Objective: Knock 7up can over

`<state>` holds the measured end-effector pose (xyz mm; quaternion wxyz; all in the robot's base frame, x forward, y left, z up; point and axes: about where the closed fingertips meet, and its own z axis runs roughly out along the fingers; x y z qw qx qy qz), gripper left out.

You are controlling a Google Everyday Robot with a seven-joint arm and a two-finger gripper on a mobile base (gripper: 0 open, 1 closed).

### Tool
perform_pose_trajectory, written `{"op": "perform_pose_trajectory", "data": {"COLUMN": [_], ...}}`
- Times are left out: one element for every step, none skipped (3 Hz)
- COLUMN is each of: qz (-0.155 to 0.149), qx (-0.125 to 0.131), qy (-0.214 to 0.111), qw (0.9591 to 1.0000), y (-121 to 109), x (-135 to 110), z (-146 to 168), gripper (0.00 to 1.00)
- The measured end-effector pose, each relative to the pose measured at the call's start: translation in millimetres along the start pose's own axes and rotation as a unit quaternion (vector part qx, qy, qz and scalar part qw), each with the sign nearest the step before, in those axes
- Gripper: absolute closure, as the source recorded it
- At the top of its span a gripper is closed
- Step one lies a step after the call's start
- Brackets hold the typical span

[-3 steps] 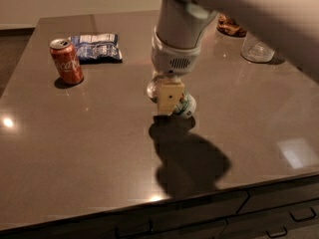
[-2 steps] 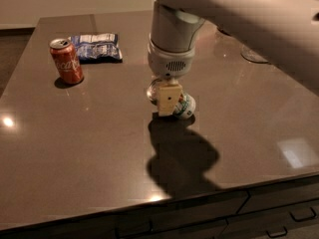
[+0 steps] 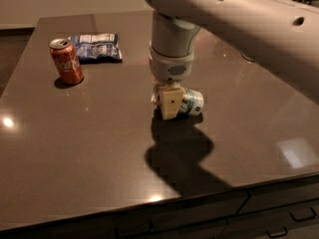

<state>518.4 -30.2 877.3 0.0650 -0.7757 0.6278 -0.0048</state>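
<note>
The 7up can (image 3: 192, 102), white and green, lies on its side on the dark table (image 3: 99, 148) near the middle. My gripper (image 3: 170, 106) points straight down from the white arm and is right against the can, low over the tabletop. The gripper's cream part hides the can's middle. A red cola can (image 3: 66, 61) stands upright at the back left, well away from the gripper.
A blue and white snack bag (image 3: 95, 47) lies behind the cola can at the back left. The arm's big white link (image 3: 249, 24) crosses the top right and hides the table's far right corner. The table's front edge (image 3: 164, 203) runs above drawers.
The arm's upper link has swung down across the top right and now hides the glass items there. The gripper sits slightly lower, and more of the can shows to its right.
</note>
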Motion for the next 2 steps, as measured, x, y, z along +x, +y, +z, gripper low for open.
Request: {"op": "perform_pose_trajectory", "data": {"qz": [0.007,0.007], "qx": [-0.007,-0.007], "qy": [-0.025,-0.025], "qw": [0.9996,0.9996], "y": [1.6,1.6], "x": [4.4,4.4], "z": [4.8,4.8], "gripper": [0.00,0.00]}}
